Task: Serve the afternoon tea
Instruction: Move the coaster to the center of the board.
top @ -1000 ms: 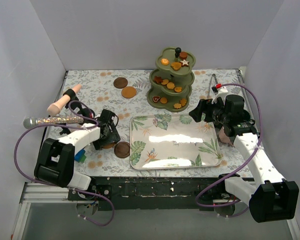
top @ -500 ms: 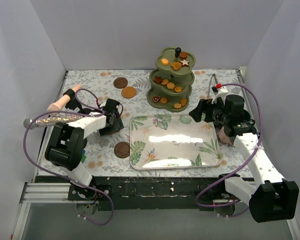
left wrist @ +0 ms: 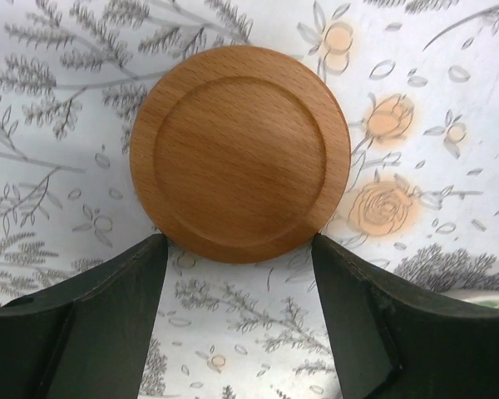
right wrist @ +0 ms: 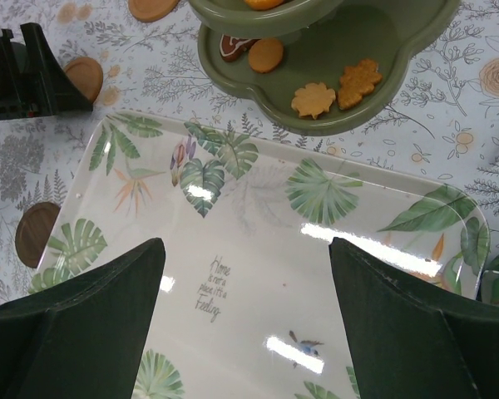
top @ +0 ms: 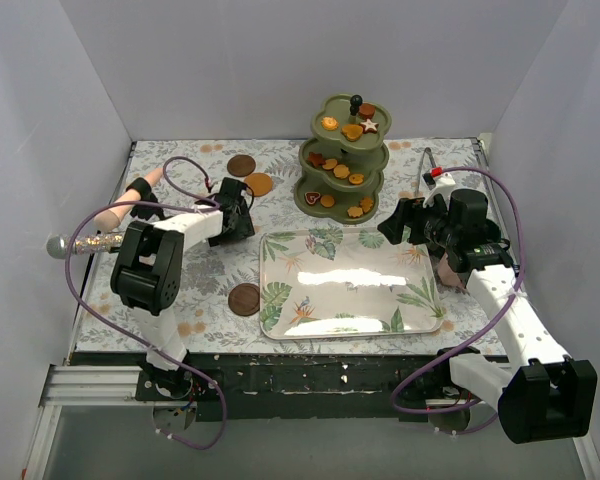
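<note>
The olive-green three-tier stand (top: 344, 160) with a black knob stands at the back and holds several biscuits. Its bottom tier (right wrist: 374, 50) shows in the right wrist view with leaf-shaped biscuits (right wrist: 314, 100). A light brown coaster (top: 258, 185) lies left of the stand. My left gripper (top: 236, 212) holds another light brown coaster just short of it. In the left wrist view the held coaster (left wrist: 239, 154) is just ahead of the gripper (left wrist: 237, 249), its near edge between the fingertips. My right gripper (top: 400, 222) hangs open and empty over the tray (right wrist: 258, 216). No mugs show clearly.
A leaf-print tray (top: 350, 282) lies in the middle front. A dark coaster (top: 241, 165) lies at the back and another (top: 244, 299) left of the tray. A glittery microphone (top: 92, 241) and a pink-handled object (top: 130, 200) lie at the left edge. Metal tongs (top: 427, 165) lie back right.
My left arm has swung away from the near dark coaster toward the back, and its gripper now faces the light brown coaster. The right arm has not moved.
</note>
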